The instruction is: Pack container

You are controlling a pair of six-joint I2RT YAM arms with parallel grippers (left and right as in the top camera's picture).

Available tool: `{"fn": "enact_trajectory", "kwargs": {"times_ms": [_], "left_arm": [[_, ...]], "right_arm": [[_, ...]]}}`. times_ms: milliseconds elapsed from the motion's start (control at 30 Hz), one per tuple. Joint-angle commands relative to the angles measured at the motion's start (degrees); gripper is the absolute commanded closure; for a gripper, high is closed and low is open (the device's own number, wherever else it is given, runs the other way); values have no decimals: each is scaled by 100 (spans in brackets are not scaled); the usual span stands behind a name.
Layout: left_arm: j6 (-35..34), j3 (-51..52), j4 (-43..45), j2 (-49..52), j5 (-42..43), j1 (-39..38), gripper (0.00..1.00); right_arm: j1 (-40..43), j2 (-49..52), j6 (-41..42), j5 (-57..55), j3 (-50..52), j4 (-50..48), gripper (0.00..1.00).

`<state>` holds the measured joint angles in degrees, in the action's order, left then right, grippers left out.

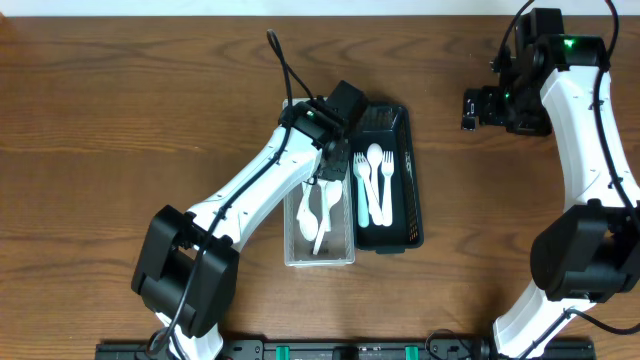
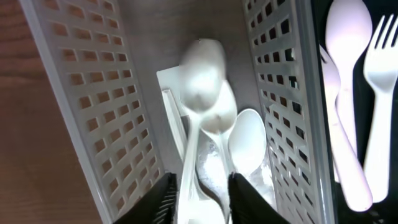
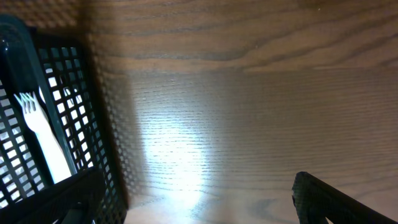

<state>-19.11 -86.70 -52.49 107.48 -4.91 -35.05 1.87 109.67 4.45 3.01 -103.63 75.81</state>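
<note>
Black fingertips of the left gripper (image 2: 200,198) open around the handle of a white spoon (image 2: 202,81), just released inside the white mesh basket (image 2: 81,99) above other spoons (image 2: 245,140). Touching its side, the black basket (image 1: 412,190) holds forks and spoons (image 1: 375,185). The right gripper (image 3: 199,198) hangs spread wide and empty over the wooden table (image 3: 249,93).

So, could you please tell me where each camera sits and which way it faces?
Overhead: above the table, looking straight down; left arm, right arm visible.
Left wrist: behind left gripper, looking into the white basket, spoon between its fingers.
Right wrist: behind open right gripper, facing table beside the black basket.
Shared: all show the black basket.
</note>
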Motion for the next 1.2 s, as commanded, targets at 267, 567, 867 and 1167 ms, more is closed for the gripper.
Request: {"fn": "enact_trajectory", "kwargs": {"times_ms": [267,567,867,1167], "left_arm": [[-114,-201,20,-505,-623,367,44],[1449,-225,1429,-1408,-629,2050,6],[2723,-225,3014,-1180,597,3845,2],[2726,-216,2894,-1309,933,4843,2]], "right_arm": [[11,33,-94,37,13,-219,1],[-597,33,-94,326,-2,-2260,1],[-857,33,-92,267,-2,-4920,1],[-743,-133,-151,-435,-2,-3626,1]]}}
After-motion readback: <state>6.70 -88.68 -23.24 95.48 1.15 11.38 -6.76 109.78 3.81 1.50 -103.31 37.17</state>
